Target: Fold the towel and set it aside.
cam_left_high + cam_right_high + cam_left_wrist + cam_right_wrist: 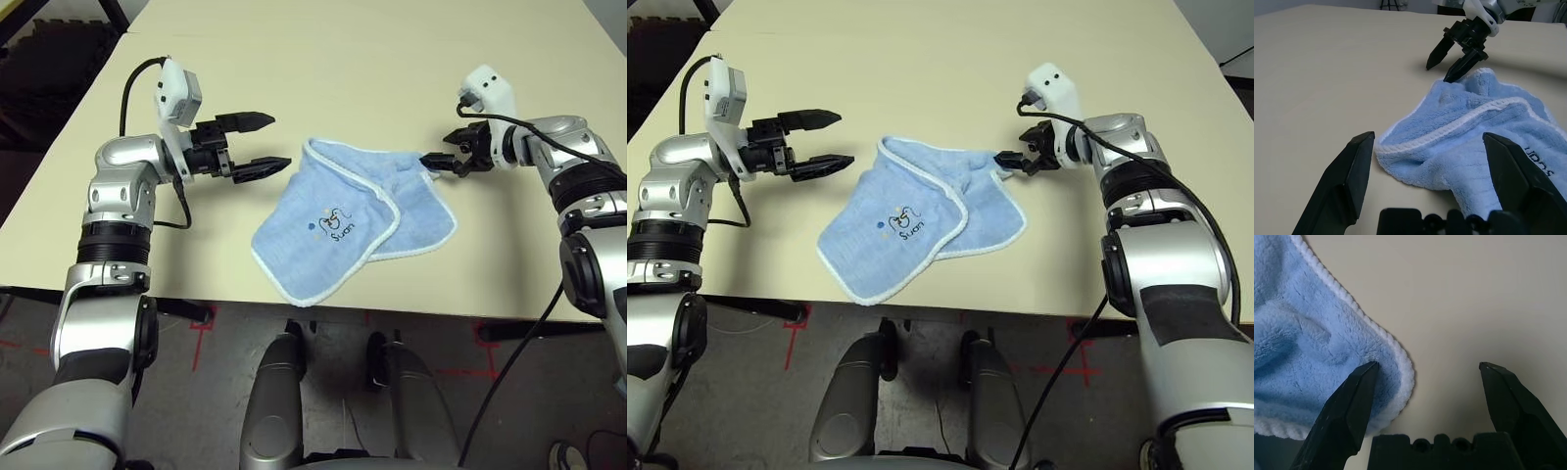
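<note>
Small light-blue terry towel [338,235] w/ white stitched edging, rumpled at head-view centre on beige table [294,59], looks light, limp, grippy: pinch hemmed corners; left gripper [257,144] & right gripper [434,163] both spread, empty.

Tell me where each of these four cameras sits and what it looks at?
Left and right eye: on the head, looking down over both silver forearms at the towel on the table.
Left wrist: along the open left gripper toward towel and right gripper.
Right wrist: along its open fingers at the towel's edge.
All share the towel.
</note>
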`<state>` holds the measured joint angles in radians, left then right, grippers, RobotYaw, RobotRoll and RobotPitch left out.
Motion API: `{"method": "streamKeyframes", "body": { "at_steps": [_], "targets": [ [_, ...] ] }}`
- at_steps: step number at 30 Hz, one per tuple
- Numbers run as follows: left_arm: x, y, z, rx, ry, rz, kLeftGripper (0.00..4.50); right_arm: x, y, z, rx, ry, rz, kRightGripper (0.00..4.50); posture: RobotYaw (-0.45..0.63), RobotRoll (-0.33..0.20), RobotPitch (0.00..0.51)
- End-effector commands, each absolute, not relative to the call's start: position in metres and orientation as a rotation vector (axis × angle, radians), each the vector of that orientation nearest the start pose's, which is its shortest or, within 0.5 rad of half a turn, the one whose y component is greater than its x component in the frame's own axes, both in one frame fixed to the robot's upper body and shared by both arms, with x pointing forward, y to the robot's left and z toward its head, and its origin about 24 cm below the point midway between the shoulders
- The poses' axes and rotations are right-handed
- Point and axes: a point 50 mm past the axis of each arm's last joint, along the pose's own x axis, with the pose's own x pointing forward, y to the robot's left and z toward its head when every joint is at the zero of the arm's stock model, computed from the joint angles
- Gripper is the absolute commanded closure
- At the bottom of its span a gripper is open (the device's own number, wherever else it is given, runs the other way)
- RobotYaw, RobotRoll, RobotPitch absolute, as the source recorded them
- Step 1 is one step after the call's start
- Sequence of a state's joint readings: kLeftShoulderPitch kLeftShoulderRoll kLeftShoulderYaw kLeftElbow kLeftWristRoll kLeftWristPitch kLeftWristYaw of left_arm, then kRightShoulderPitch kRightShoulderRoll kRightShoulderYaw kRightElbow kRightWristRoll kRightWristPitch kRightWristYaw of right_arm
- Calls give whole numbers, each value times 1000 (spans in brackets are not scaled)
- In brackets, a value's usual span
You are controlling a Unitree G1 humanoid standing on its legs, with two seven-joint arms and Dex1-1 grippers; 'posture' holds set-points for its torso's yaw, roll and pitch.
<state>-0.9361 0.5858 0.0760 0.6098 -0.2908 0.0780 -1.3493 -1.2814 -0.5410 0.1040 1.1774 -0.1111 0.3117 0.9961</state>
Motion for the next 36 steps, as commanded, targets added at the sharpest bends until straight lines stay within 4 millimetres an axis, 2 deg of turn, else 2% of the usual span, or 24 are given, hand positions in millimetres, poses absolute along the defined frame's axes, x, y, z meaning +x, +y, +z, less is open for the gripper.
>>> {"method": "streamKeyframes", "body": {
  "at_steps": [1,6,11,15,18,28,36],
  "targets": [
    [358,200,232,321,-169,-1188,22,403,-214,203,-400,475,664,0,108,0,312],
    [358,195,232,308,-177,-1200,22,406,-208,205,-458,503,638,0,107,0,322],
    [357,196,230,308,-172,-1205,22,407,-198,205,-547,544,682,0,109,0,328],
    [357,196,231,311,-171,-1206,22,407,-199,202,-606,558,692,0,116,0,325],
    [356,197,232,313,-172,-1201,0,407,-200,201,-632,552,688,756,116,0,326],
    [358,200,231,312,-163,-1185,0,405,-202,207,-621,550,710,4477,110,0,325],
    [360,200,232,302,-158,-1180,0,406,-208,220,-562,497,667,4477,97,0,323]
  ]
}}
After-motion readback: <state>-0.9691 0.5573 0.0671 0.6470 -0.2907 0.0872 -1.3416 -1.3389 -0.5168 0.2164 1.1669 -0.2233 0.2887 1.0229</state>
